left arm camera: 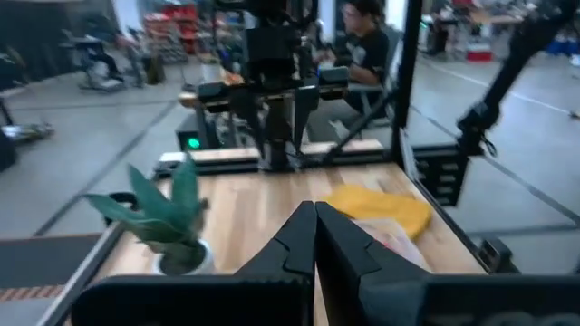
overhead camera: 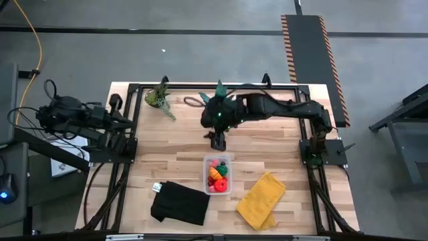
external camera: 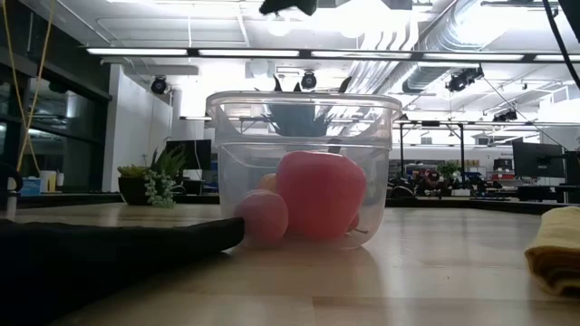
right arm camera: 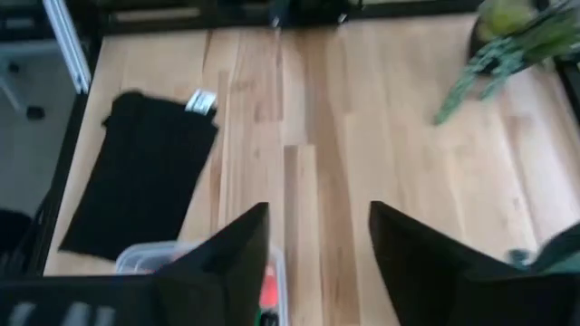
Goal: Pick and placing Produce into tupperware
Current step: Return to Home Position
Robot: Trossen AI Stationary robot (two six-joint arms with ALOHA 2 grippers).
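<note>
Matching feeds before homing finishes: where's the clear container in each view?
High: container between black cloth and yellow cloth.
Low: container centre, black cloth alongside.
Left wrist: probably pale shape between yellow cloth and left pincer.
Right wrist: container beside black cloth, behind right pincer.
Landmark: black cloth, except left wrist.

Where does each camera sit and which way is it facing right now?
High: overhead, down on the table; left arm, right arm show.
Low: table height, level at the tupperware; arm part at top.
Left wrist: across the table past the shut left gripper.
Right wrist: down past the open right gripper at the black cloth.
Shared: high and right wrist both show black cloth and tupperware.
</note>
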